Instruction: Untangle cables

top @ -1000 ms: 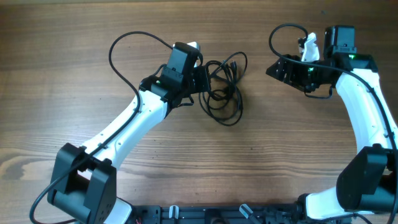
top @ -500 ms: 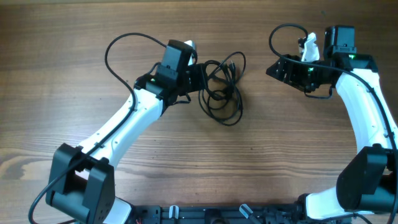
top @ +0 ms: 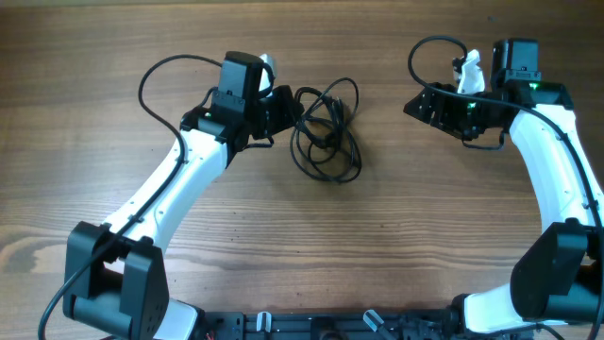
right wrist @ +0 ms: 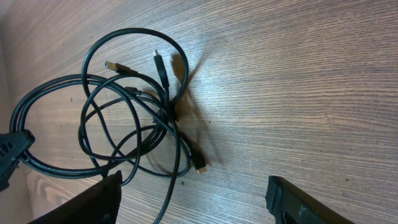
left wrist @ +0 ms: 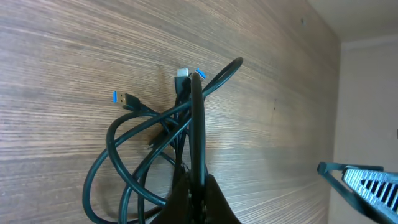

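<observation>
The cables (top: 326,132) hung as one loose tangle of thin black loops above the wooden table (top: 425,227), over its far middle part, between the two arms. The left end effector (top: 288,111) met the tangle at its left edge. In the left wrist view its dark fingers (left wrist: 205,202) were pressed together on one strand, which ran straight away from them across the other loops. The rest of the bundle hung from the fingers above the wood. Two plug ends showed there: a silver plug (left wrist: 182,73) at the far end of the tangle and a blue-tipped plug (left wrist: 122,98) off to its side, both hanging in the air.

The right end effector (top: 415,106) hung well apart from the tangle, on the right side of the table, facing toward it. In the right wrist view its two fingers (right wrist: 93,202) stood wide apart at the lower corners, with nothing between them but bare wood and the near edge of one loop. From that side the bundle read as several overlapping rings crossing at one knotted spot near the middle, with a gold-tipped plug (right wrist: 200,167) pointing out toward the camera. Whether the loops were truly knotted or only laid over each other could not be told.
</observation>
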{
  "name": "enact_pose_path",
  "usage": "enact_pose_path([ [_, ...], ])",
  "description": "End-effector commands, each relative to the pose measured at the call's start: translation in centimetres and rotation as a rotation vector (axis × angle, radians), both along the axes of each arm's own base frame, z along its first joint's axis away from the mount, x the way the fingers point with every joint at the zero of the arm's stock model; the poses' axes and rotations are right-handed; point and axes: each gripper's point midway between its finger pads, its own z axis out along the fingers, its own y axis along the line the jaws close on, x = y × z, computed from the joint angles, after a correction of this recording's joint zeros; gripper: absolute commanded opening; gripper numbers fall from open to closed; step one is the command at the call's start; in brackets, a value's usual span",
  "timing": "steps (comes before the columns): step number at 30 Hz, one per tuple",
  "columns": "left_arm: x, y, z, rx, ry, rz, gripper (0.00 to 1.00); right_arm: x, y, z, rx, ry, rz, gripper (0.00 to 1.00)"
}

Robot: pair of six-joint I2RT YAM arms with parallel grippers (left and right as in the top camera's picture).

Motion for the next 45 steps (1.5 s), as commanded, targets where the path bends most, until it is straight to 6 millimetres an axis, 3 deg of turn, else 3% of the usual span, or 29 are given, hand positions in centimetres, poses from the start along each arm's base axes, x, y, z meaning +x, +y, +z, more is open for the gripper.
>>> enact_pose_path([
  [1, 0.4, 0.6, 1.6, -0.046, 0.008, 0.083, 0.04, -0.1, -0.1, 0.3, -0.009, -0.008, -0.006, 0.77],
  [7, 0.4, 0.1, 1.9, -0.066, 0.0, 0.058, 0.04, -0.1, 0.0, 0.4, -0.002, -0.008, -0.006, 0.77],
  [12, 0.1, -3.0, 7.5, -0.311, -0.13, -0.155, 0.04, 0.3, 2.1, 1.6, 0.087, -0.06, 0.057, 0.76],
  [15, -0.2, -3.6, 10.4, -0.447, -0.148, -0.215, 0.04, 0.7, 3.9, 2.9, 0.159, -0.118, 0.119, 0.76],
  [21, -0.5, -3.3, 12.3, -0.59, -0.047, -0.207, 0.04, 1.2, 6.6, 4.9, 0.261, -0.185, 0.188, 0.75],
  [29, -1.4, -4.0, 16.8, -0.744, -0.068, -0.297, 0.04, 2.1, 8.9, 6.0, 0.297, -0.22, 0.189, 0.72],
  [39, -1.4, -4.1, 17.7, -0.774, -0.071, -0.297, 0.04, 1.8, 11.5, 6.4, 0.326, -0.22, 0.233, 0.71],
  [45, -1.5, -4.0, 19.9, -0.843, -0.077, -0.3, 0.04, 2.8, 11.1, 3.9, 0.251, -0.143, 0.122, 0.7],
])
